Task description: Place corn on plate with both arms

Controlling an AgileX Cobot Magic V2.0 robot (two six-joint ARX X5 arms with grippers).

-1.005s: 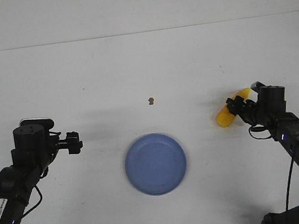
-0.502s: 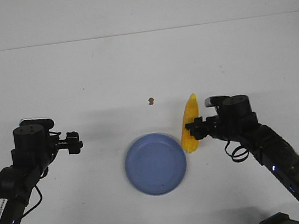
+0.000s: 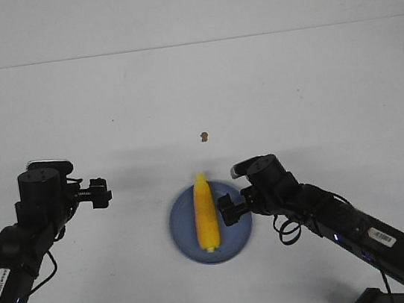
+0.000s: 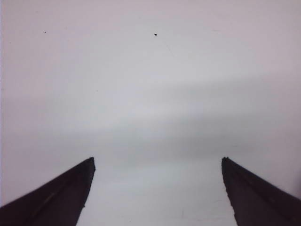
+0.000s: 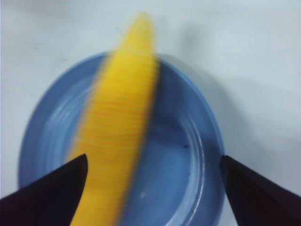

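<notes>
The yellow corn (image 3: 206, 213) lies lengthwise across the blue plate (image 3: 184, 231), its pointed tip just past the far rim. My right gripper (image 3: 226, 211) is over the plate's right side, beside the corn, with its jaws wide apart. In the right wrist view the corn (image 5: 120, 136) is blurred and close to one finger over the plate (image 5: 186, 155), and the right gripper (image 5: 153, 157) grips nothing. My left gripper (image 3: 102, 192) is open and empty left of the plate. In the left wrist view the left gripper (image 4: 157, 160) is over bare table.
A tiny brown speck (image 3: 204, 136) lies on the white table beyond the plate. The table's far edge meets a white wall. Cables trail off both arms.
My right arm swung left with the corn, from the table's right side to over the plate. Its jaws have opened and the corn is now on the plate. The left arm has not moved.
</notes>
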